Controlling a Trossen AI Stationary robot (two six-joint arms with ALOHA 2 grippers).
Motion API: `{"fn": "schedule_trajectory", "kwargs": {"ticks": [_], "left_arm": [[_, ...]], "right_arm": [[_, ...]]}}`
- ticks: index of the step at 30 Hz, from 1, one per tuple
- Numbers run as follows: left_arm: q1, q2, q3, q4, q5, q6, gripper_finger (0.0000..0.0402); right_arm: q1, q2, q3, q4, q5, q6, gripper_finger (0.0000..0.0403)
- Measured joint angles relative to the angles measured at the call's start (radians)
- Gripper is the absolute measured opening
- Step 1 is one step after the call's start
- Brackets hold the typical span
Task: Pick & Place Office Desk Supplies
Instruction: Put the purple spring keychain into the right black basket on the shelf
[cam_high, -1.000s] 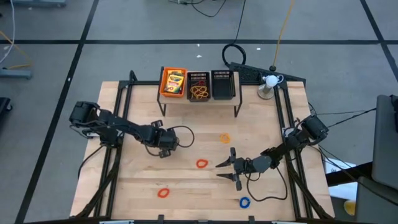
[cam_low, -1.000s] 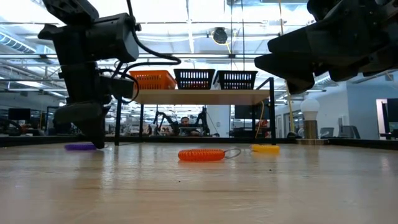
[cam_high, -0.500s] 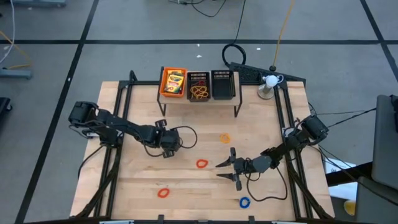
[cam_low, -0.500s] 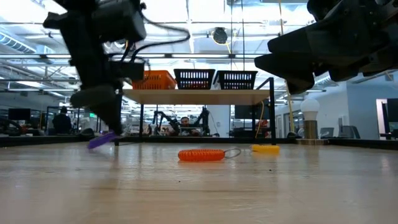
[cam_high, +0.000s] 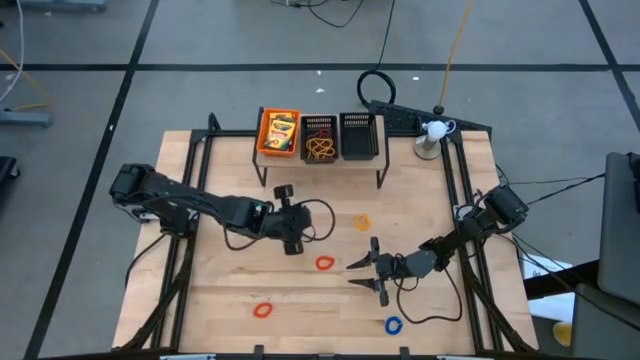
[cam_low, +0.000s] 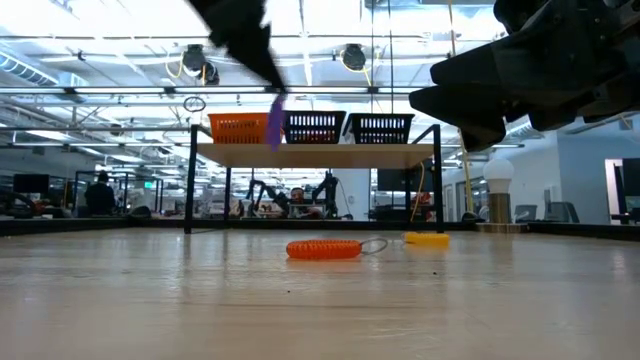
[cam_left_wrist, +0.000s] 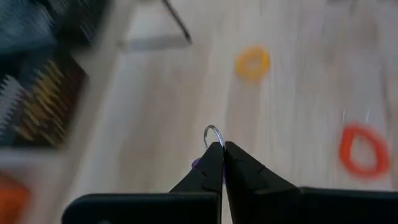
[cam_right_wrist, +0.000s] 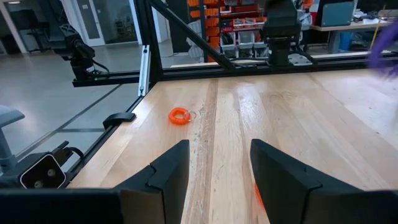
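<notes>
Wooden desk (cam_high: 220, 290) on a grey floor, seen from above, with a raised shelf (cam_high: 322, 160) at its far edge. On the shelf stand three bins: an orange bin (cam_high: 279, 133) holding yellow-and-green card boxes (cam_high: 281, 131), a middle black bin (cam_high: 319, 139) with loopy tan bands (cam_high: 320, 148), and a second black bin (cam_high: 359, 136) whose contents cannot be made out.

Left tool (cam_high: 292, 243) hangs above the desk near its middle, between the shelf and a red ring (cam_high: 324, 263). Its fingers (cam_left_wrist: 211, 163) are pressed together on a thin metal loop, with a purple ring (cam_low: 274, 122) gripped there; in the left wrist view only a purple sliver shows beside the fingers, and in the low view the ring is a blurred streak hanging before the shelf, the arm above it cut off by the picture's edge.

Right tool (cam_high: 365, 268) rests low over the desk to the right of the red ring, its fingers (cam_right_wrist: 165, 171) spread apart and holding nothing.

Loose on the desk: an orange ring (cam_high: 361, 222) nearer the shelf, a second red ring (cam_high: 262, 310) and a blue ring (cam_high: 392, 325) near the front edge. A lamp (cam_high: 431, 134) stands at the far right corner.
</notes>
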Motion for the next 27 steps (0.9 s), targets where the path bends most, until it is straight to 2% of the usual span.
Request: {"fn": "schedule_trajectory", "kwargs": {"ticks": [7,15,17,22,27], "left_arm": [[0.004,0.0,0.194,0.094,-0.042,0.202,0.0],[0.087,0.0,0.357,0.19,-0.037,0.366,0.0],[0.127,0.0,0.382,0.222,0.012,0.387,0.0],[0.257,0.0,0.393,0.344,0.213,0.35,0.0],[0.375,0.0,0.393,0.409,0.309,0.257,0.0]], "right_arm": [[0.0,0.0,0.0,0.0,0.0,0.0,0.016],[0.0,0.0,0.0,-0.001,0.0,0.0,0.016],[0.0,0.0,0.0,-0.001,0.0,0.0,0.016],[0.0,0.0,0.0,-0.001,0.0,0.0,0.016],[0.0,0.0,0.0,-0.001,0.0,-0.001,0.016]]}}
